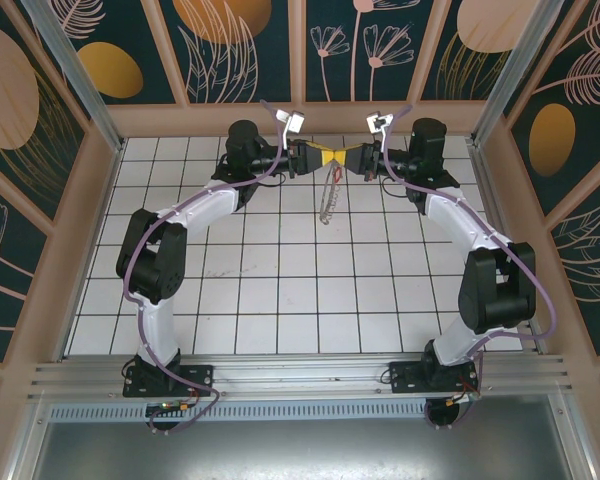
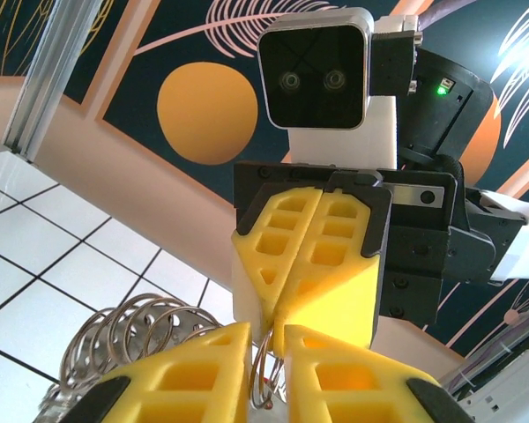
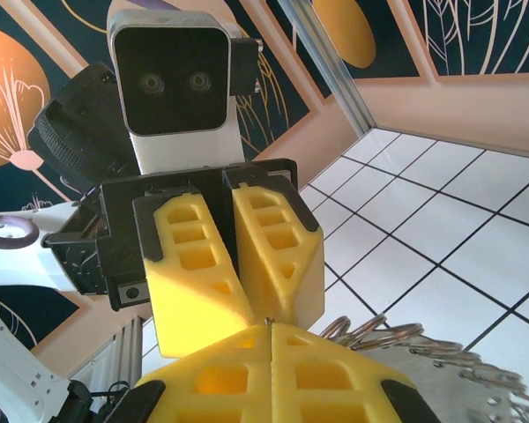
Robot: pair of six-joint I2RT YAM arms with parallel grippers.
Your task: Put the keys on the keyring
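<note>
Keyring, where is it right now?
In the top external view the keyring hangs at the far middle of the table, where the left end effector and right end effector meet.

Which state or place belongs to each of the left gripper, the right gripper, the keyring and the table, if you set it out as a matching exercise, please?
1 left gripper
2 right gripper
3 keyring
4 table

a white tiles, dark lines
b stretches from the fingertips toward the near edge
c yellow fingers pressed together, no gap
d narrow gap holding a wire loop

Pairs: 1-d, 2-c, 3-b, 4-a
</note>
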